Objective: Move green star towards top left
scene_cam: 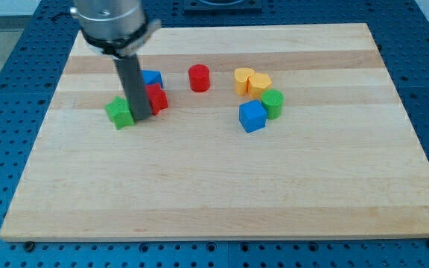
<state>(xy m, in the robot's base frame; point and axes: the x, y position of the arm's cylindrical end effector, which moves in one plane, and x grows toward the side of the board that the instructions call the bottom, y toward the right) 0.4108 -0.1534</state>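
Note:
The green star (118, 112) lies on the wooden board (222, 186) at the view's left, below the top left corner. My tip (141, 117) stands right against the star's right side, touching or nearly touching it. The dark rod hides part of a red block (157, 99) just right of it. A blue block (152, 77) sits above the red one, partly behind the rod.
A red cylinder (199, 77) stands near the top middle. Right of it are a yellow block (243, 79), a second yellow block (260, 84), a green cylinder (272, 103) and a blue cube (252, 116). The board's left edge is close to the star.

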